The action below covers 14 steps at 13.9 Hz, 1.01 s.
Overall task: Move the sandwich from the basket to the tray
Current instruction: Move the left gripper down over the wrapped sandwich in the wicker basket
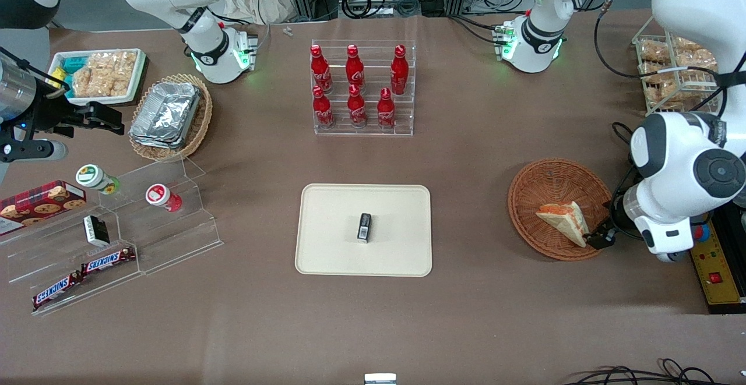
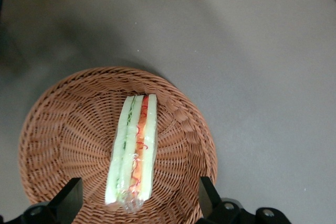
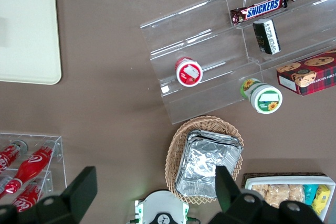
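Sandwich (image 1: 564, 221) lies in the basket (image 1: 539, 184), toward the working arm's end of the table and well apart from the tray (image 1: 326, 210) at mid-table. Nothing lifted yet.

Gripper (image 2: 139, 203) hangs well above the basket rim nearest the working arm. Fingers (image 2: 71, 196) spread wide, holding nothing; in the wrist view they straddle the wedge's wrapped end, one either side, not touching it.

We judge the step in hand to be the descent onto the sandwich. To do it well:
- Come straight down so the bread faces meet the pads, filling layers running between them.
- Stop short of the wicker floor; the basket is shallow and could tip or slide if pushed.
- Close gently. Soft bread in slick wrap likely squashes or slips.
- Lift clear of the rim before travelling toward the tray.

The tray already carries a small dark packet (image 1: 364, 226) near its middle; we would set down on bare tray beside it.

Arm pose: forearm (image 1: 688, 163) folded in low over the table edge, wrist pointing down into the basket.
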### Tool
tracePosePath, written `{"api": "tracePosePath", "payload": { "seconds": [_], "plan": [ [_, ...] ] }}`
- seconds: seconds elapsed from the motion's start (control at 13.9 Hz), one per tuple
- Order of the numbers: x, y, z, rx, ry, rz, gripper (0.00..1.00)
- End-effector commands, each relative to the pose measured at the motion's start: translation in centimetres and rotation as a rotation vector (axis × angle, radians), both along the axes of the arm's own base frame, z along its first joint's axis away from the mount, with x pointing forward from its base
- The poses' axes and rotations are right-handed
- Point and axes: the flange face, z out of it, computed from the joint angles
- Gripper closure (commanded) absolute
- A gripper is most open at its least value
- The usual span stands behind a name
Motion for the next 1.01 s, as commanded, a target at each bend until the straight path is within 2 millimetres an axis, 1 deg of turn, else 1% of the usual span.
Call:
{"api": "tracePosePath", "payload": {
  "seconds": [0.0,0.22,0.65,0.79,0.94],
  "plan": [
    [-0.5,-0.2,-1.1,-0.002,-0.037,0.071,0.01],
    [-2.1,-0.5,-3.7,-0.009,-0.050,0.075,0.01],
    [-4.0,-0.6,-6.4,-0.010,-0.026,0.069,0.01],
    [-4.8,-0.6,-7.5,-0.009,-0.010,0.066,0.01],
    [-5.5,-0.6,-8.1,-0.004,0.004,0.059,0.01]
  ]
}}
